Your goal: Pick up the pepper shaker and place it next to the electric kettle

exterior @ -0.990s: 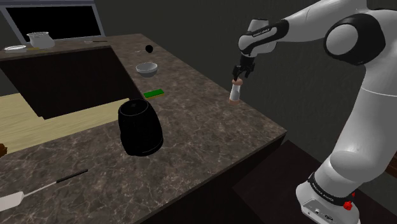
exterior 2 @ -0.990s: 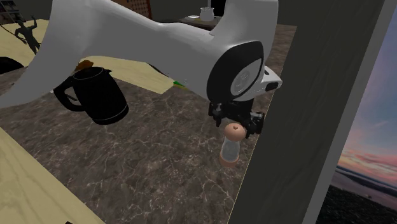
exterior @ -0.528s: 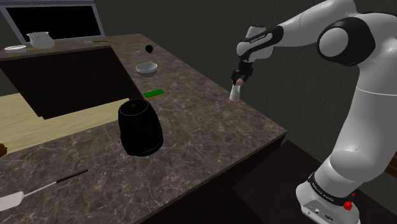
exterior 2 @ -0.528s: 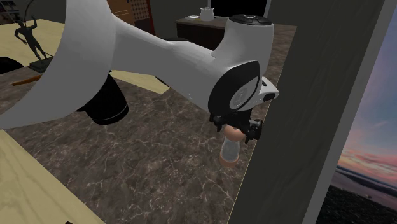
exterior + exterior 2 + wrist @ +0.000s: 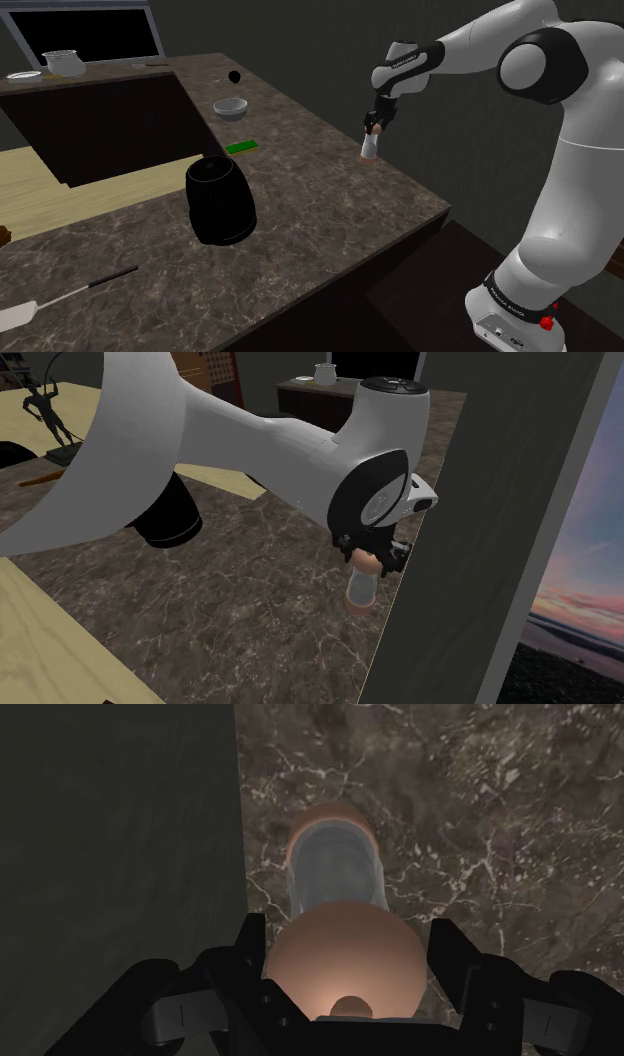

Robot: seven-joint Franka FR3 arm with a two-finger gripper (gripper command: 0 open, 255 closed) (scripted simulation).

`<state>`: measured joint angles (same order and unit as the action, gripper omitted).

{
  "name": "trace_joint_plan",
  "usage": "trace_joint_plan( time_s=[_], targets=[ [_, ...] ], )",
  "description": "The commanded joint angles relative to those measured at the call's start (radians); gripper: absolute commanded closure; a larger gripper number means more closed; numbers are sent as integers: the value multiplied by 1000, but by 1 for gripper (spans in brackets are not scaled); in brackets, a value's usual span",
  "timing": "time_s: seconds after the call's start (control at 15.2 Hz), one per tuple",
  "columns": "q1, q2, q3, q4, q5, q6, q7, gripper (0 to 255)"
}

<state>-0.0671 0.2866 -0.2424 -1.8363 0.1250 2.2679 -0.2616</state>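
Note:
The pepper shaker is a small clear bottle with a tan cap and base. It stands upright at the dark marble counter's edge, toward the shoulder view's right. My black gripper comes down on it from above. In the wrist view the fingers press on either side of the round tan cap, with the clear body below. The second exterior view has the gripper clasping the shaker. The black electric kettle stands mid-counter, well apart; the arm partly hides the kettle.
A grey bowl and a flat green item lie further back on the counter. A long-handled utensil lies near the front left. A dark recess opens behind the kettle. A dark wall stands right beside the shaker.
The gripper came down over the shaker's cap and its fingers closed onto it. The shaker stands where it stood.

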Motion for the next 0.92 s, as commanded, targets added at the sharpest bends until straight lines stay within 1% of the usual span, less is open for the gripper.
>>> trace_joint_plan(
  time_s=[0.0,0.46,0.86],
  targets=[
    [0,0,0,0,0,0,0,255],
    [0,0,0,0,0,0,0,255],
    [2,-30,-4,42,-13,-71,10,255]
  ],
)
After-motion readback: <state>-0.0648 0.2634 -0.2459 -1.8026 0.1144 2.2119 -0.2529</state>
